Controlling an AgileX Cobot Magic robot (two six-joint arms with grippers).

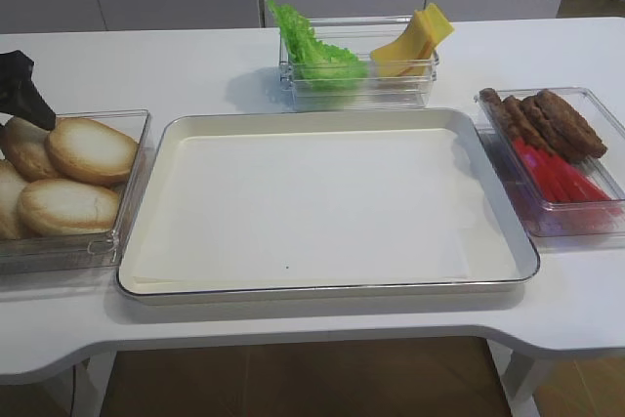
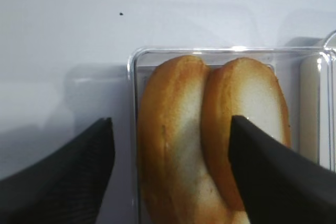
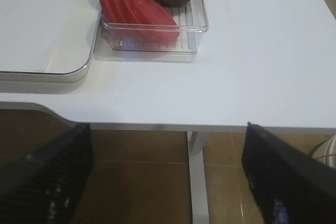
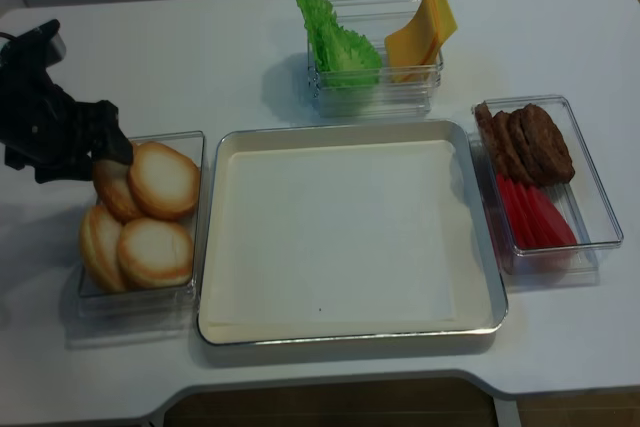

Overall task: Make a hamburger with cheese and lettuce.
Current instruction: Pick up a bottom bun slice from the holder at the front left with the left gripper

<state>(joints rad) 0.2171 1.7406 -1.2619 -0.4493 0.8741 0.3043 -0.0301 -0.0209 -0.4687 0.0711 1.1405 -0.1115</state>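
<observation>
Clear bin on your left: four bun halves (image 4: 160,179) lie in the container (image 4: 190,147), overlapping, cut faces up.
Left gripper (image 2: 170,169): you have it spread wide over the back pair of buns, one finger outside the bin wall, the other over a bun; nothing gripped.
Right gripper (image 3: 168,182): spread apart off the table's front edge, holding nothing.
Tray (image 1: 488,280): paper-lined, centre.
Lettuce (image 1: 308,46) and cheese (image 1: 415,38): back bin, side by side.
Patties (image 4: 530,139) and red slices (image 4: 535,217): your right-hand bin.
</observation>
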